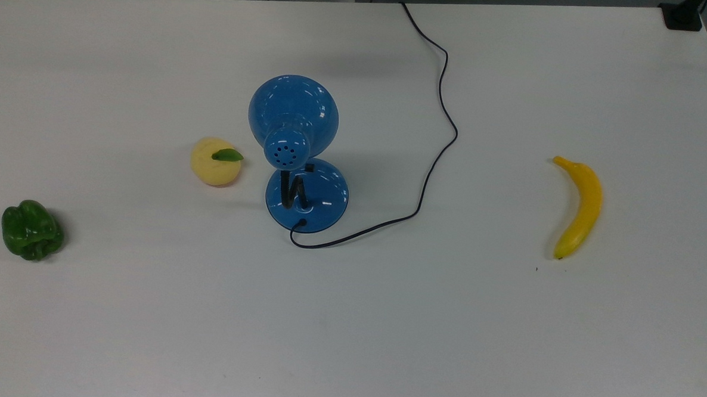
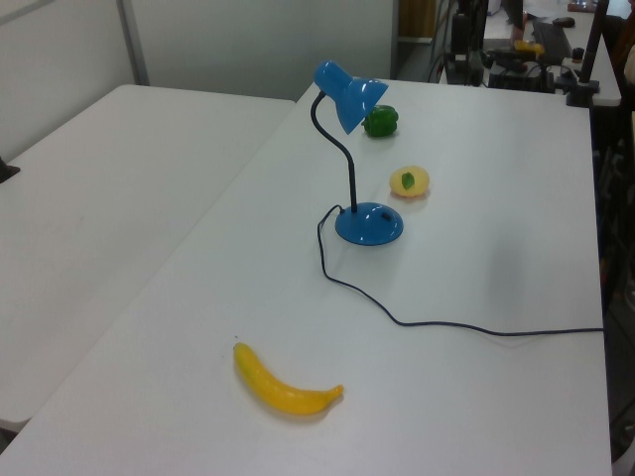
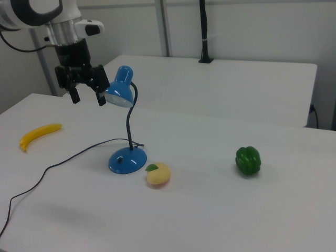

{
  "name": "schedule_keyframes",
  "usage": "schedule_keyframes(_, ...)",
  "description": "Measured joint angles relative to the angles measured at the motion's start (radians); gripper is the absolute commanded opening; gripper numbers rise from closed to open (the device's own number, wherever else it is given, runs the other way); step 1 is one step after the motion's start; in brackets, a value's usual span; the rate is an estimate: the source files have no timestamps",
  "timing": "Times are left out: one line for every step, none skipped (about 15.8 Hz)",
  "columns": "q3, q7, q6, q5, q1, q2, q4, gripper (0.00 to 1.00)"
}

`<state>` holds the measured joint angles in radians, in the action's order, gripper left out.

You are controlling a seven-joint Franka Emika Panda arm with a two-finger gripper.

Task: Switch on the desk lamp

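Note:
The desk lamp stands mid-table, its glossy blue dome shade (image 1: 293, 109) on a black bendy neck above a round blue base (image 1: 324, 191). A small black switch (image 1: 309, 167) sits on the base, and a thin black cord (image 1: 441, 107) runs off the table's far edge in the top view. The lamp base (image 2: 369, 224) and shade (image 2: 349, 94) also show in the left view. In the right view my gripper (image 3: 87, 98) hangs open in the air, level with the shade (image 3: 119, 89) and just left of it, well above the base (image 3: 127, 160), holding nothing.
A yellow fruit with a green leaf (image 1: 215, 161) lies close to the base on the top view's left. A green pepper (image 1: 31, 230) sits far left, a banana (image 1: 581, 206) far right. A second white table (image 2: 109, 198) stands alongside.

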<state>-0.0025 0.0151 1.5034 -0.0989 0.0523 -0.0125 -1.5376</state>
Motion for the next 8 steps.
schedule_keyframes(0.0,0.001,0.0,0.0,0.0,0.0,0.0,0.4)
schedule_keyframes(0.0,0.002,0.0,0.0,0.0,0.0,0.0,0.22)
schedule_keyframes(0.0,0.003,0.0,0.0,-0.001,0.0,0.0,0.09)
schedule_keyframes(0.0,0.003,0.0,0.0,-0.003,0.0,-0.001,0.03)
schedule_keyframes(0.0,0.003,0.0,0.0,-0.005,0.0,-0.001,0.0)
schedule_keyframes(0.0,0.004,0.0,0.0,-0.007,0.0,-0.001,0.0)
schedule_keyframes(0.0,0.005,0.0,0.0,-0.008,0.0,-0.001,0.0)
schedule_keyframes(0.0,0.006,0.0,0.0,-0.009,0.0,-0.001,0.0)
